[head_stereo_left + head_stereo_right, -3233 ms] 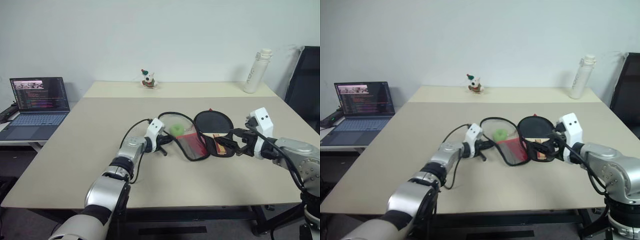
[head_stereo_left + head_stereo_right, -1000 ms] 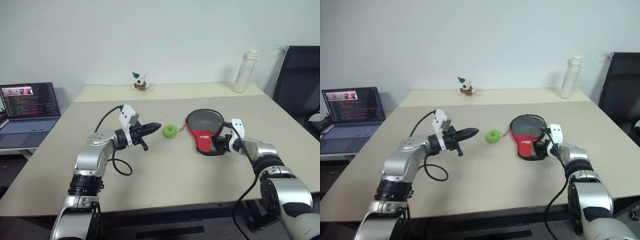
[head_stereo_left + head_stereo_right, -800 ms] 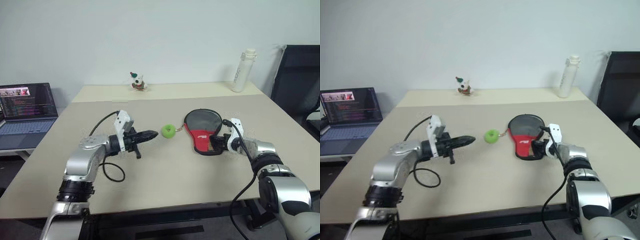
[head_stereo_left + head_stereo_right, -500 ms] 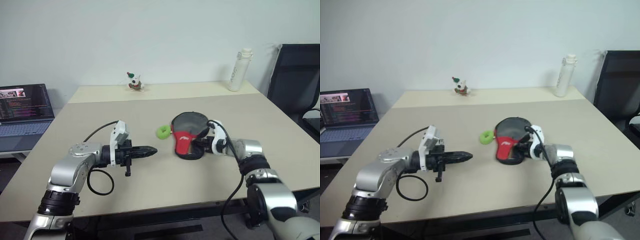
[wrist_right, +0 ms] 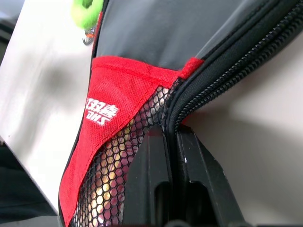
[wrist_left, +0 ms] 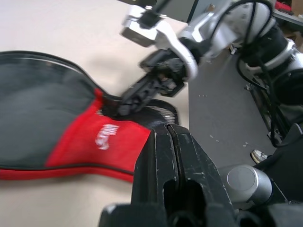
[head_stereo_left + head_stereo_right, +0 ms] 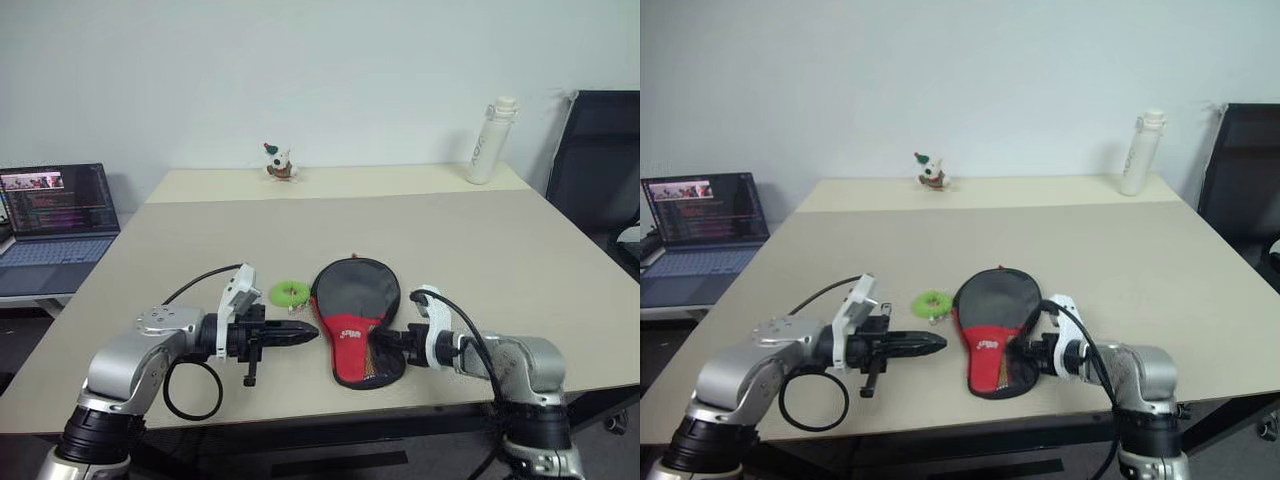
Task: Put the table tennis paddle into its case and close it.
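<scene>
Lying flat near the tabletop's [image 7: 520, 260] front edge, the case [image 7: 355, 320] is zipped around its round end, green ring charm [image 7: 291, 294] at its ten o'clock. The right gripper [image 7: 385, 343] pinches the case's zip edge at four o'clock. The left gripper [image 7: 300, 333], jaws closed and empty, points at the case from nine o'clock.

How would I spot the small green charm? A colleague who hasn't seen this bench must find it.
On the wide beige table, look near the front edge at the paddle-shaped black-and-red fabric case. Just beside its rounded black end, on the laptop's side, lies the small bright green ring-shaped charm. It is the only green thing on the tabletop besides the far-off toy's hat.
</scene>
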